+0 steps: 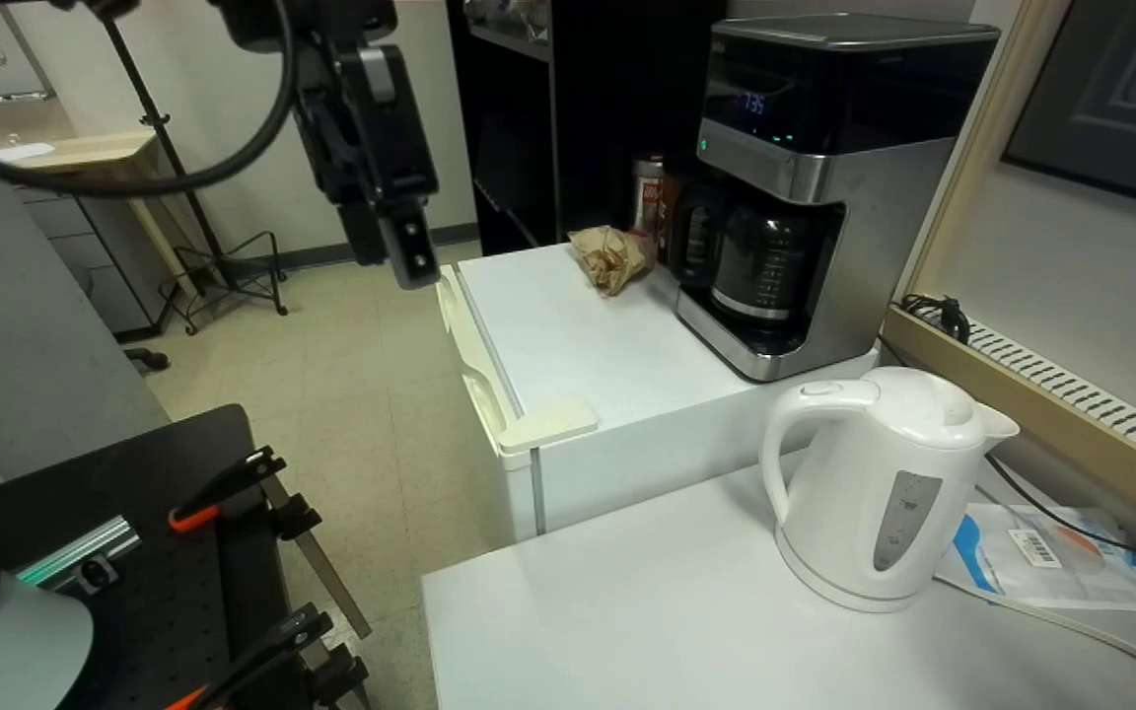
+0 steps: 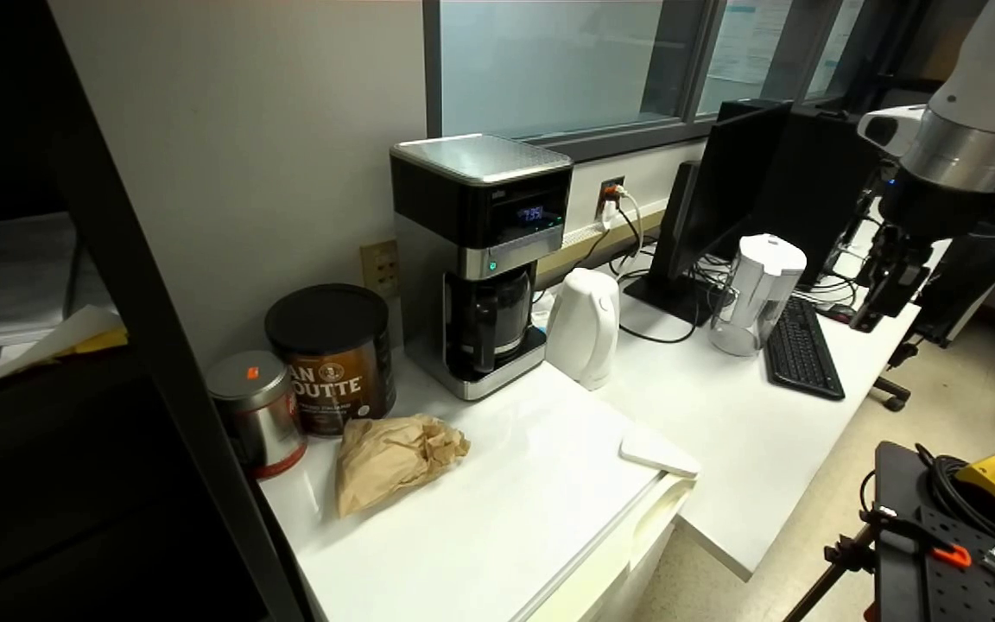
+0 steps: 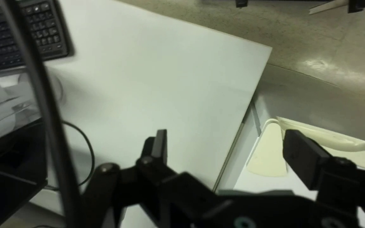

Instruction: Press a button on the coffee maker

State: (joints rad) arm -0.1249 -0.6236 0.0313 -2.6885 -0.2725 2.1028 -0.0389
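Observation:
The coffee maker is a boxy black and silver machine with a dark glass carafe in its front. It stands on a white fridge top and also shows in an exterior view. Its display is lit, and a green-lit button shows on the silver front band. My gripper hangs in the air well apart from the coffee maker, and also shows in an exterior view. In the wrist view my gripper is open with nothing between its fingers. The coffee maker is out of the wrist view.
A white kettle stands beside the coffee maker on the white table. A paper bag and two cans, one a brown coffee can, are on the fridge top. A clear pitcher, monitor and keyboard are farther along the table.

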